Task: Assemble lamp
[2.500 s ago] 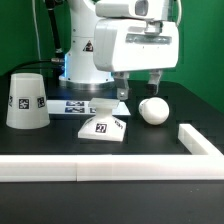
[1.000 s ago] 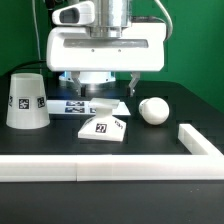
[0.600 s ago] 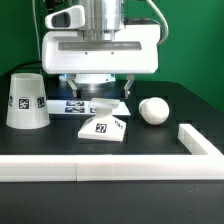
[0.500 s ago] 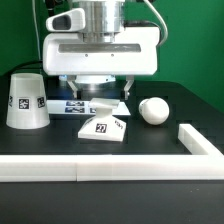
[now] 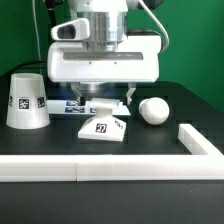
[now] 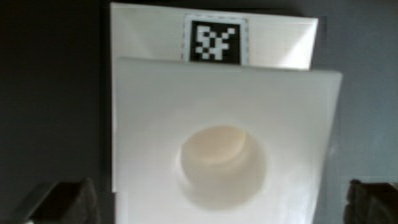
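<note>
gripper (image 5: 104, 100): hung over the lamp base (image 5: 102, 124) at the frame's centre, fingers spread wide, one on each side of it
lamp base: flat on the black table (image 5: 170, 140), tag facing front; the wrist view showed a round hollow (image 6: 221, 160) in its top
bulb (image 5: 153, 110): right of centre, near the base
shade (image 5: 27, 100): far left, wide end down
rail (image 5: 120, 170): along the lower edge

Plain green backdrop (image 5: 195, 40) behind scene, evenly lit. Matte black bench (image 5: 170, 135), no hard shadows. Long white front rail (image 5: 110, 170) along near edge. Shorter side rail (image 5: 200, 140) at exterior view's right, joining it. Marker board (image 5: 60, 106) flat on bench, farther back.
</note>
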Controlling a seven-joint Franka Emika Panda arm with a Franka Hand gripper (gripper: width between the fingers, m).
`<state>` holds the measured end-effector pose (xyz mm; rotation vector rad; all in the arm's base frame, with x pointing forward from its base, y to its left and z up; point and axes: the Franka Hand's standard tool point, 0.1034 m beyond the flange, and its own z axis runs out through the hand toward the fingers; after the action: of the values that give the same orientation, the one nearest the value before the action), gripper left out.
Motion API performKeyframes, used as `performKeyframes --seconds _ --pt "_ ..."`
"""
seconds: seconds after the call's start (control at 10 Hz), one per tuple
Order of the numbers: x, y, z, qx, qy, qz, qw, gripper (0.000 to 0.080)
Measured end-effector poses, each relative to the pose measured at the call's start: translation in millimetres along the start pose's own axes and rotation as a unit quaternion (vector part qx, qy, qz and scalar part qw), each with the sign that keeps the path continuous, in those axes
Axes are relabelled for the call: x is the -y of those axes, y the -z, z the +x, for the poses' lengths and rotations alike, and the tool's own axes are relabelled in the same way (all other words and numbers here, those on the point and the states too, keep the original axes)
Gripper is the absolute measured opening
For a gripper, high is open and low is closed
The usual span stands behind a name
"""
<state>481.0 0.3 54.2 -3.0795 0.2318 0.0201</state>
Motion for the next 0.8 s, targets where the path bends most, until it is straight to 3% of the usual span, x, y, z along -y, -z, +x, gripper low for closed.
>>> performKeyframes --seconds 0.3,0.5,0.6,0.8 --pt "-0.5 -12.7 -2.8 -0.001 0.004 -0.002 1.0 0.0699" --pt "0.8 -10.5 0.1 -0.002 0.005 -0.001 1.0 0.0652" --pt "1.0 -10.3 0.6 -0.002 0.005 -0.001 1.0 0.0533" --pt "1.0 -10.3 0.5 -0.002 0.005 -0.001 1.0 0.0535"
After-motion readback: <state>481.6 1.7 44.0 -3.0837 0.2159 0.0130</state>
